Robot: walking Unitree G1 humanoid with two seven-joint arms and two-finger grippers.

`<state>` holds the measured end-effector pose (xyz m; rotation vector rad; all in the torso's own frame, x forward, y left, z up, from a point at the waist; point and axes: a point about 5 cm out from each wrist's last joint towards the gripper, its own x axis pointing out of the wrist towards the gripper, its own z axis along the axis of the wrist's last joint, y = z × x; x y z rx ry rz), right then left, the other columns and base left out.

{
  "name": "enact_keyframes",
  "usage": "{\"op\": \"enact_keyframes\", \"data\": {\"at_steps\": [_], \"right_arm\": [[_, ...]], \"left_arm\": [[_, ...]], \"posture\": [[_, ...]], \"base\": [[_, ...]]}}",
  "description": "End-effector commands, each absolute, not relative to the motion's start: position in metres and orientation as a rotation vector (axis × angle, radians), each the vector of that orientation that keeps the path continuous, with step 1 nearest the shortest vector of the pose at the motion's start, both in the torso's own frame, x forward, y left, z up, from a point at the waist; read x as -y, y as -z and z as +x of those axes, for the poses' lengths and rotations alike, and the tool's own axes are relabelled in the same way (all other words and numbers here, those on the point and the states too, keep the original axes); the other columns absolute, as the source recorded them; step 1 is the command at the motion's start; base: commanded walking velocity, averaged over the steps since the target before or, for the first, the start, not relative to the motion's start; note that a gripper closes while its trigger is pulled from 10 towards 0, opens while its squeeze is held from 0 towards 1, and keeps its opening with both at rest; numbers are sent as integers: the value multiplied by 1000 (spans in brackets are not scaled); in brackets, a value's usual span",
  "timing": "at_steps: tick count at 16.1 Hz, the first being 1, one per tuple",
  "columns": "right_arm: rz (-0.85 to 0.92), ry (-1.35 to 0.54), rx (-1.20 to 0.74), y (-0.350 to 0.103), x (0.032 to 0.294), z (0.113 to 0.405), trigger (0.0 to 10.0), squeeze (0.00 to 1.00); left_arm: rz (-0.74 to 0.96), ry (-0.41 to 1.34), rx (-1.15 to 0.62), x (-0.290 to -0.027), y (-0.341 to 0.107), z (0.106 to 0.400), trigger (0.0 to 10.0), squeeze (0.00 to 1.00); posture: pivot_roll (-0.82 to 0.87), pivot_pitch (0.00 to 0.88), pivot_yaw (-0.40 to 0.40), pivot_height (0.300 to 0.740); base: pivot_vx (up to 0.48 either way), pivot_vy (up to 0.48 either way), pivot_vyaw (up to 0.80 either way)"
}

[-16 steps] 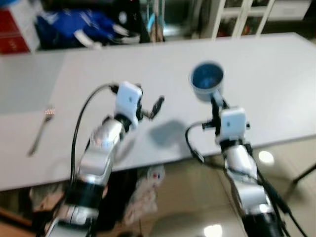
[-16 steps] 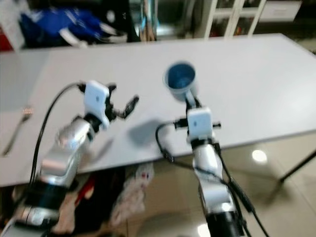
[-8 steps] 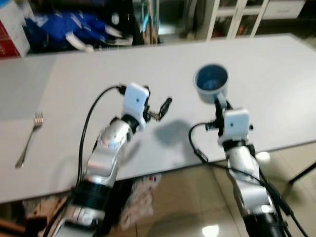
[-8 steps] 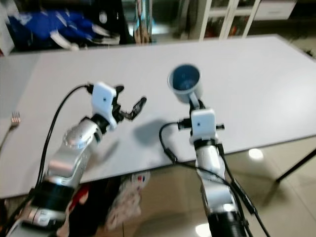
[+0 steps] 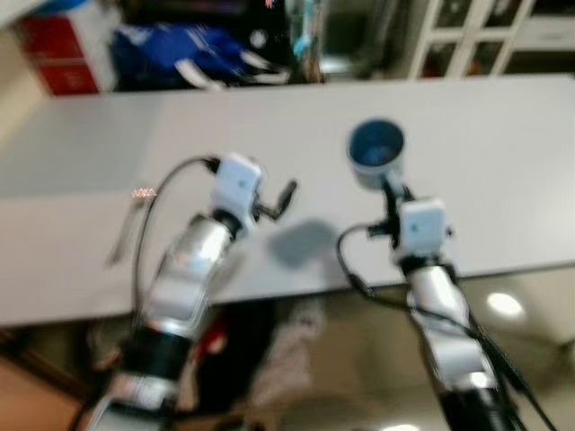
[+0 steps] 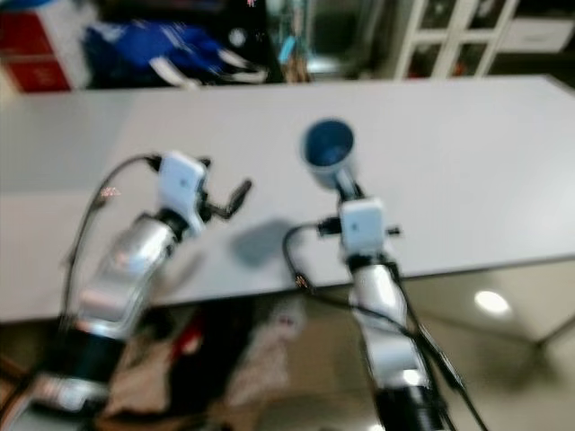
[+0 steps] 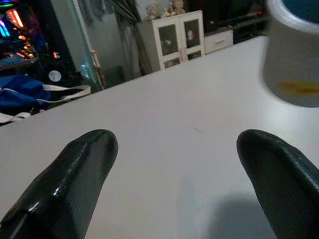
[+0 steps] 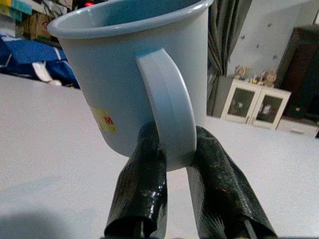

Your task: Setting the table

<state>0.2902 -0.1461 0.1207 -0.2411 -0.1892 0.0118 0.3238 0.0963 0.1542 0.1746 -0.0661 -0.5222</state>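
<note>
The robot stands at the near edge of the long white counter [image 5: 503,135], and the setting looks barely begun. Its right gripper [image 8: 172,167] is pinched on the handle of a pale blue mug [image 5: 375,153], holding it up over the middle of the counter, apart from the surface as far as I can judge. The left gripper [image 7: 182,169] hovers beside it with its fingers spread wide and nothing between them. A fork [image 5: 126,232] already lies on the counter well off to the robot's left. The mug still has to be put down, probably nearer that fork.
</note>
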Motion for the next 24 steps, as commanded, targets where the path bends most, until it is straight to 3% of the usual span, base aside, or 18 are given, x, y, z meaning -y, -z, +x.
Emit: {"op": "enact_keyframes", "data": {"at_steps": [1, 21, 24], "right_arm": [[-235, -12, 217, -127, 144, 292, 0, 0], [-232, -12, 214, -125, 142, 291, 0, 0], [-222, 11, 225, -131, 144, 293, 0, 0]], "left_arm": [[201, 519, 68, -98, -157, 326, 10000, 0], [211, 525, 62, -96, -154, 325, 10000, 0], [202, 514, 59, -97, -154, 325, 10000, 0]], "posture": [[-14, 0, 19, 727], [-18, 0, 30, 727], [-18, 0, 31, 727]], "base": [[480, 0, 0], [370, -39, 0], [0, 0, 0]]}}
